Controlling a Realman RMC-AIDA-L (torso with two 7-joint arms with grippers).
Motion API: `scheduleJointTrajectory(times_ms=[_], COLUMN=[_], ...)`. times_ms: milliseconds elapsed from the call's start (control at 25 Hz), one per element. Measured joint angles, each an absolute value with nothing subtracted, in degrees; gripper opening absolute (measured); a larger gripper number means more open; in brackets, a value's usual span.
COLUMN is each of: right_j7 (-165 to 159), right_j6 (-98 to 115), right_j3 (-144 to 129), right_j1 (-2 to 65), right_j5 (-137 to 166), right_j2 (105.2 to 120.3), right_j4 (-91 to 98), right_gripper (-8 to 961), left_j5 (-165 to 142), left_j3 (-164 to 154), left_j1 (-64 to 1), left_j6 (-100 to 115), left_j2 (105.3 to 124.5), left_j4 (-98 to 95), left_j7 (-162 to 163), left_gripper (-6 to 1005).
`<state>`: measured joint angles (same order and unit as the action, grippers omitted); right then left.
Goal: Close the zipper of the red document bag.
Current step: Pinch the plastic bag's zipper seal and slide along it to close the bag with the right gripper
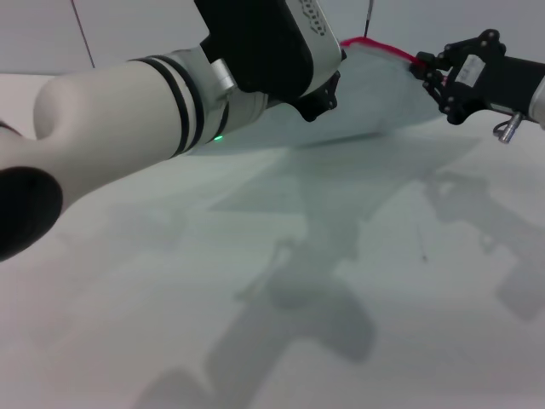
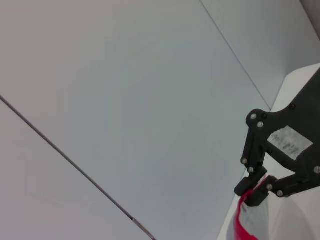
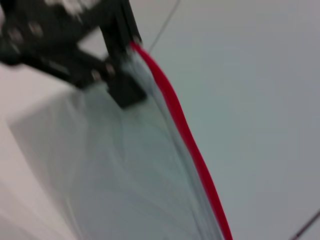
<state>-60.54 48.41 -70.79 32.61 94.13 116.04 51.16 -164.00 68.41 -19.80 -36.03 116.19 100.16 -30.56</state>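
The red document bag (image 1: 375,94) hangs in the air above the table, held between both arms, its translucent sheet sloping down toward me. The zipper (image 1: 383,49) is the thin red strip along its upper edge. My left gripper (image 1: 328,85) is largely hidden behind its own wrist; the right wrist view shows the left gripper (image 3: 122,70) shut on the bag's corner where the zipper (image 3: 185,130) begins. My right gripper (image 1: 423,70) is shut on the zipper's other end. The left wrist view shows the right gripper (image 2: 252,192) pinching the zipper (image 2: 242,227) at its tip.
The white table (image 1: 383,281) lies below, carrying only the shadows of the arms and bag. My left forearm (image 1: 128,111) crosses the near left of the head view. A pale wall (image 2: 125,100) stands behind.
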Motion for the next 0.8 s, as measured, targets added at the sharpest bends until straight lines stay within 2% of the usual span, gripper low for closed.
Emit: scheduleJointTrajectory(times_ms=[800], right_j7=[-57.57], right_j6=[38.64], right_j3=[-66.31], right_j1=[34.04], right_j5=[93.87], right_j2=[115.76], right_j4=[44.2], right_gripper=[78], left_j5=[-164.33], left_j3=[67.93], left_j1=[-10.41], left_j6=[-36.16], left_j2=[116.26], left_j4=[113.3], left_j7=[-32.36], left_gripper=[69])
